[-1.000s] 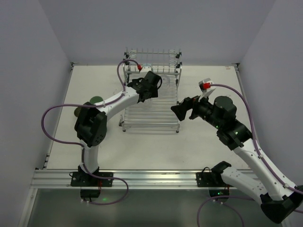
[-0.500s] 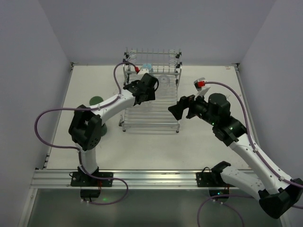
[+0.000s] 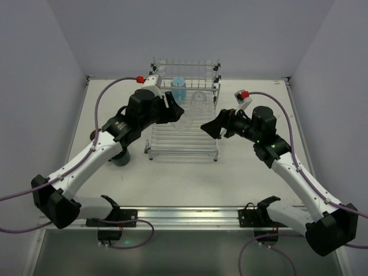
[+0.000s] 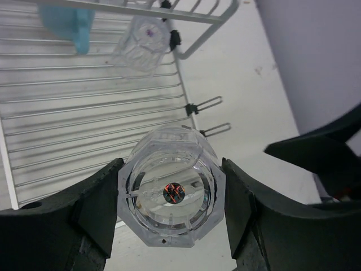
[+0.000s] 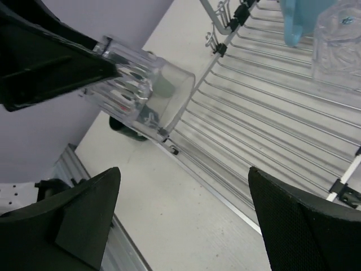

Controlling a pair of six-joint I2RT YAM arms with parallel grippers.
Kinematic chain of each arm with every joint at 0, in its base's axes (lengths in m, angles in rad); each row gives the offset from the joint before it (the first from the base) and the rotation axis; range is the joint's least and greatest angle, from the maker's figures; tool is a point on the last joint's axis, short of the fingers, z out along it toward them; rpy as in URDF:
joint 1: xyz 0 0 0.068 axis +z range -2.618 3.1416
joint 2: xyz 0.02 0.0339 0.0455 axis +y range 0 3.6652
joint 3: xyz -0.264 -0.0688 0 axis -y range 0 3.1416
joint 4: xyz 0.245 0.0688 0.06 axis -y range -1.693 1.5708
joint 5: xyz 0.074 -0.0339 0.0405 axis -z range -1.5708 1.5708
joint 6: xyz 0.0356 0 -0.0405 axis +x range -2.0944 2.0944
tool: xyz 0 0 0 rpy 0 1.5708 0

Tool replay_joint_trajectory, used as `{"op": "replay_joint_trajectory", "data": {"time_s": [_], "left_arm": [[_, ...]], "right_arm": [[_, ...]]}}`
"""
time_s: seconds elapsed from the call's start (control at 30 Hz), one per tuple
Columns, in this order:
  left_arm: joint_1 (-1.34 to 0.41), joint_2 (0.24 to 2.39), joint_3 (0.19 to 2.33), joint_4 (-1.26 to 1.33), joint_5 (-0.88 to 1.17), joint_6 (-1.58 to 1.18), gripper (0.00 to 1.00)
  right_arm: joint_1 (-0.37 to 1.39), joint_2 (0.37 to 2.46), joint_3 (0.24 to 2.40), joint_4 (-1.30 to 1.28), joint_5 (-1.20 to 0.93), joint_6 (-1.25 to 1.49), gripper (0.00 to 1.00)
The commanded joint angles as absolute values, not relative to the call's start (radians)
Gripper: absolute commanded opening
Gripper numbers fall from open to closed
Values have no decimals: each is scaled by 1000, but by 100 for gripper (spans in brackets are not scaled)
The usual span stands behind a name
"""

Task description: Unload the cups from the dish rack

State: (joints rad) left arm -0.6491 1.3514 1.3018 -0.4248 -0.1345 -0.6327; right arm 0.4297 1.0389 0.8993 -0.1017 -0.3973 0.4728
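Over the one dish rack (image 3: 184, 144), the left gripper (image 3: 175, 112) is clamped on a clear tumbler (image 4: 171, 195) set squarely between its fingers. The right gripper (image 3: 209, 129) gapes empty beside the rack's right edge. Two cups sit at the back rail: one light blue cup (image 3: 179, 89) and one second tumbler (image 3: 198, 100).

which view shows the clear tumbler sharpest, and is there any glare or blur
left wrist: the clear tumbler is sharp, with a small reddish glint in its base; right wrist: the near fingers are dark and soft; top external: light is even, shadows faint, and the tumbler almost disappears against the dish rack
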Motion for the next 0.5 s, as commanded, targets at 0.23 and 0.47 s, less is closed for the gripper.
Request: {"op": "replay_joint_trajectory", "data": {"time_s": [0.23, 0.47], "left_arm": [[-453, 1101, 928, 125, 466, -810, 0], [-430, 1108, 775, 437, 610, -997, 0]], "right_arm": [[359, 1061, 793, 374, -771, 722, 84], [359, 1103, 772, 531, -873, 811, 80]]}}
